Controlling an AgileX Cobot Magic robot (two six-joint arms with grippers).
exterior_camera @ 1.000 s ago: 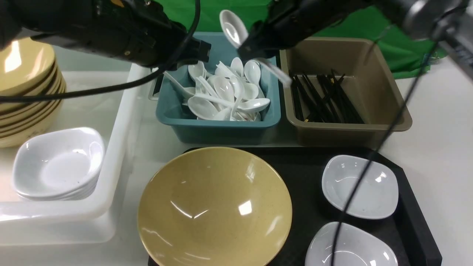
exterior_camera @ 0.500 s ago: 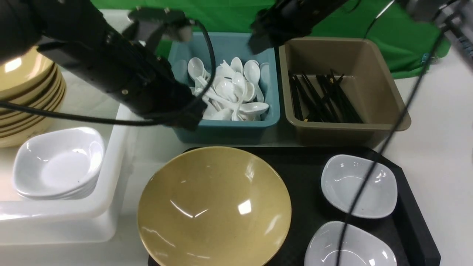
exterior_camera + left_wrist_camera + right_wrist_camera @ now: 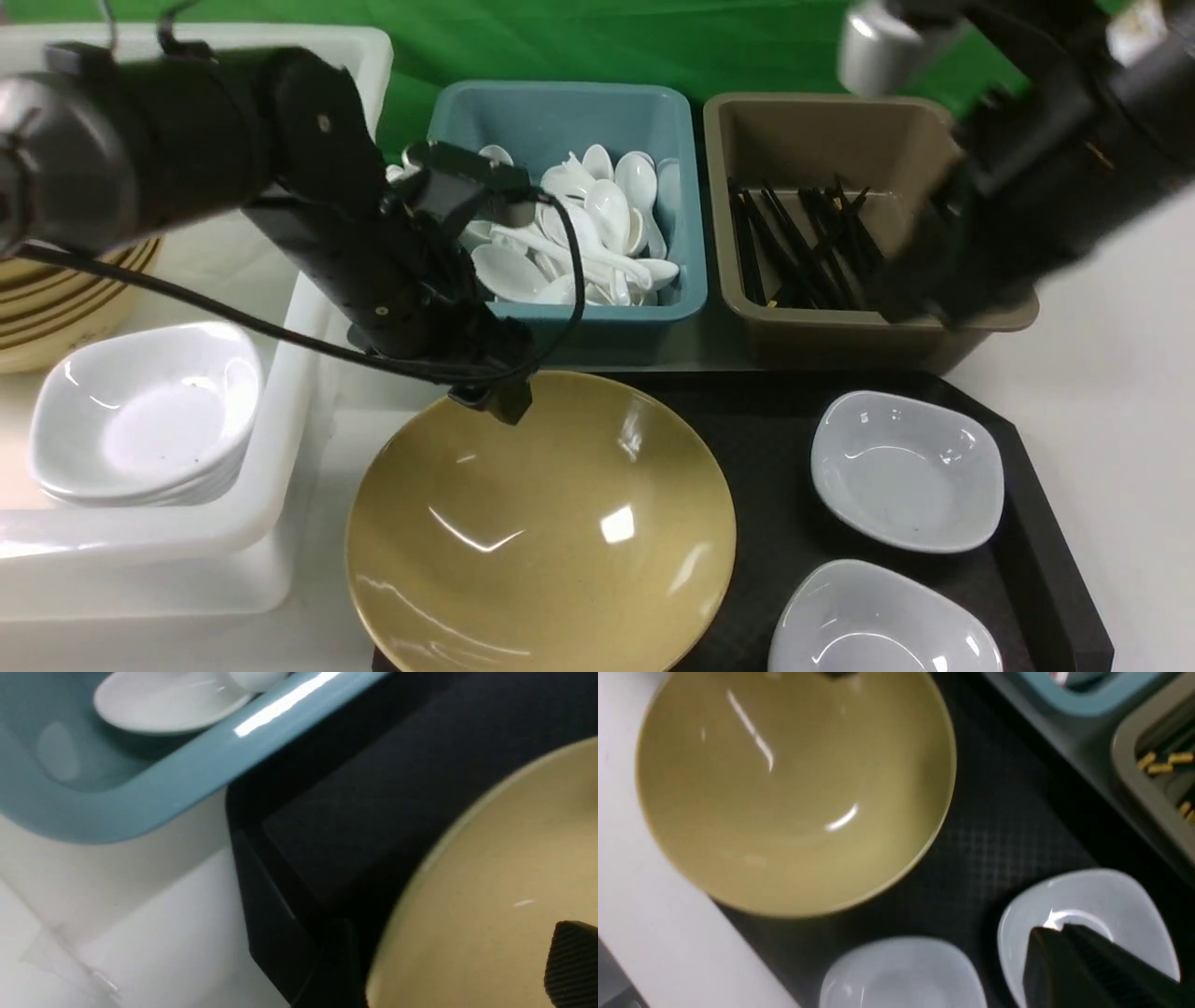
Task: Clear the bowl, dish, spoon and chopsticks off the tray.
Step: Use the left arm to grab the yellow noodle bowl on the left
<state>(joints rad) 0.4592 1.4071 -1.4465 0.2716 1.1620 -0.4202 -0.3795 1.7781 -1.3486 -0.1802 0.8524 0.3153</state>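
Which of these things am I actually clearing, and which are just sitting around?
Job: bowl, far white dish, near white dish, tray under them.
Just there: tub of spoons, tub of chopsticks, white bin holding stacked bowls and stacked dishes.

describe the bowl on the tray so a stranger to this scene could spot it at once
Start at the black tray nearest the robot, in front of the teal tub. The bowl fills its left half. It is wide, glossy and mustard-tan, far bigger than the two white dishes beside it, and stands alone, unlike the stack of like bowls far left.
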